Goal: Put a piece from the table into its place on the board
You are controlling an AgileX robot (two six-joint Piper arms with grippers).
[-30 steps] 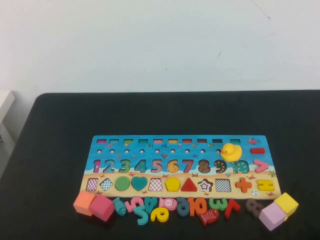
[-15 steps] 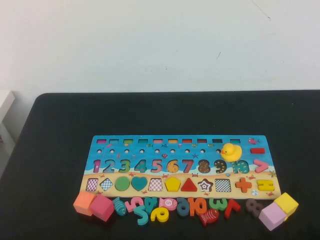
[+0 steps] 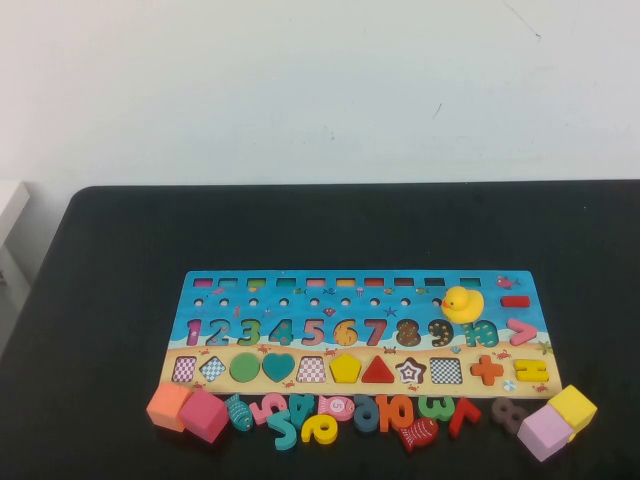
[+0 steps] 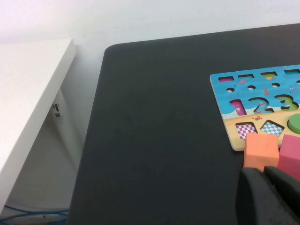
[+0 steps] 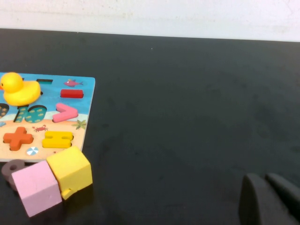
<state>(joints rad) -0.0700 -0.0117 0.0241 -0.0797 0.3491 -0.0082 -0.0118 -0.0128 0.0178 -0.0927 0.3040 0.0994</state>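
The blue puzzle board (image 3: 355,290) lies mid-table, with number slots and shape pieces in it. Loose number and fish pieces (image 3: 345,415) lie in a row along its near edge. Neither arm shows in the high view. My left gripper (image 4: 264,172) is shut and empty, just short of the orange cube (image 4: 260,151) and the pink cube (image 4: 290,152) off the board's left corner (image 4: 225,117). My right gripper (image 5: 265,180) is shut and empty over bare table, well to the right of the yellow cube (image 5: 70,171) and the lilac cube (image 5: 36,187).
A yellow rubber duck (image 3: 462,303) sits on the board near the 10 slot. Foam cubes lie at both near corners of the board: orange (image 3: 168,404) and pink (image 3: 205,416) left, yellow (image 3: 572,406) and lilac (image 3: 544,432) right. A white shelf (image 4: 28,93) stands left of the table.
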